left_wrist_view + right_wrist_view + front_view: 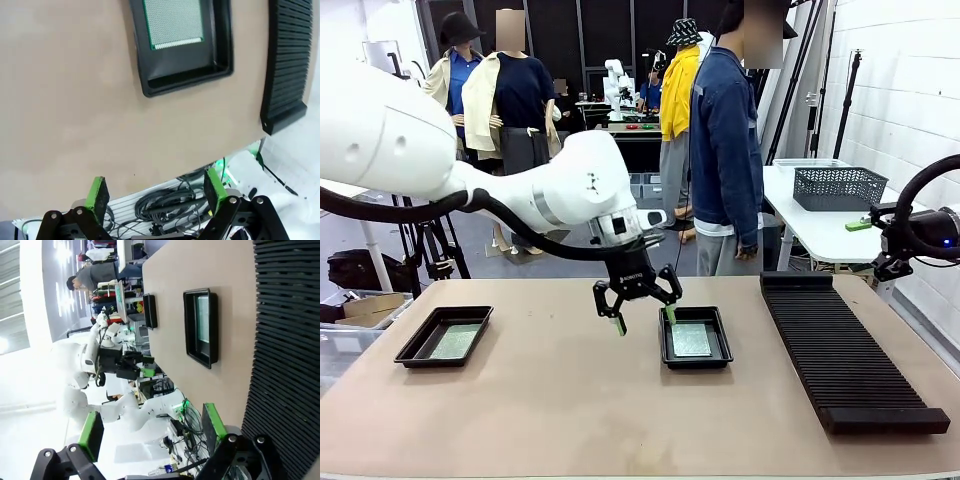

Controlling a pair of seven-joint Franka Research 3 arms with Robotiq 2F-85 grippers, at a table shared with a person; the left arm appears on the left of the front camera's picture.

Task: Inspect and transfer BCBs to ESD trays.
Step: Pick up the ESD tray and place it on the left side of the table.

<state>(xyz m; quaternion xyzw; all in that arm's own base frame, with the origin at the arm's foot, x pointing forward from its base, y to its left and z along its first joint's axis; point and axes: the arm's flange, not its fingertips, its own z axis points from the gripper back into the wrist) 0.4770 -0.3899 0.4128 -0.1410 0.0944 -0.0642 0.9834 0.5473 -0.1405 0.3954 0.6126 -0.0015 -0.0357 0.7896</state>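
BCBs (691,339) are lying in both ESD trays (664,352); the left gripper (640,316), spread and empty at frame centre, is hovering. Judging by this, placement looks done, retreat next. The right gripper (152,432) is spread too.

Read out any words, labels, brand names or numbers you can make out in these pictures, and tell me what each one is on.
Small pale lettering on the black body of the left gripper: ROBOTIQ.
Fine pale markings on the thin green circuit board in the shallow black plastic tray: a pattern, no readable text.
Long black ribbed rack: no print seen.
Nothing else legible.
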